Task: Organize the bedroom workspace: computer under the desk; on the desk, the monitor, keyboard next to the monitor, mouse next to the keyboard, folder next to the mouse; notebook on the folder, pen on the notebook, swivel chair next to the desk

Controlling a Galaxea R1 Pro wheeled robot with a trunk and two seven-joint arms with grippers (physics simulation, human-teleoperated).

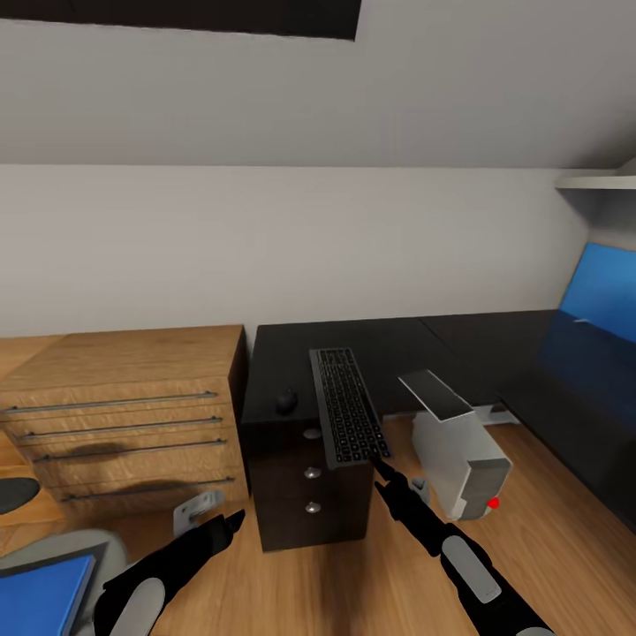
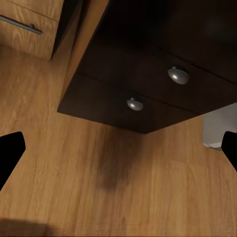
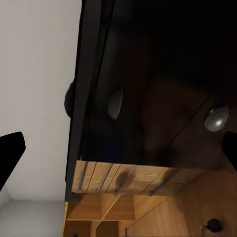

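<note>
The right jaws (image 1: 378, 459) reach up to the near end of the keyboard (image 1: 346, 405) lying on the bench (image 1: 291, 353); contact cannot be told. The left jaws (image 1: 231, 520) hang low over the floor, spread open. The right wrist view shows wide-apart fingertips (image 3: 11, 150) and drawer knobs (image 3: 115, 102). The computer (image 1: 459, 455) lies right of the right jaws.

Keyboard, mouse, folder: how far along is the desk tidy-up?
Done: the keyboard and mouse lie side by side on the desk. In hand: the open right gripper is at the keyboard's near end, which overhangs the edge. Left: the folder is off the desk; the computer stands on the floor beside the drawers.
</note>
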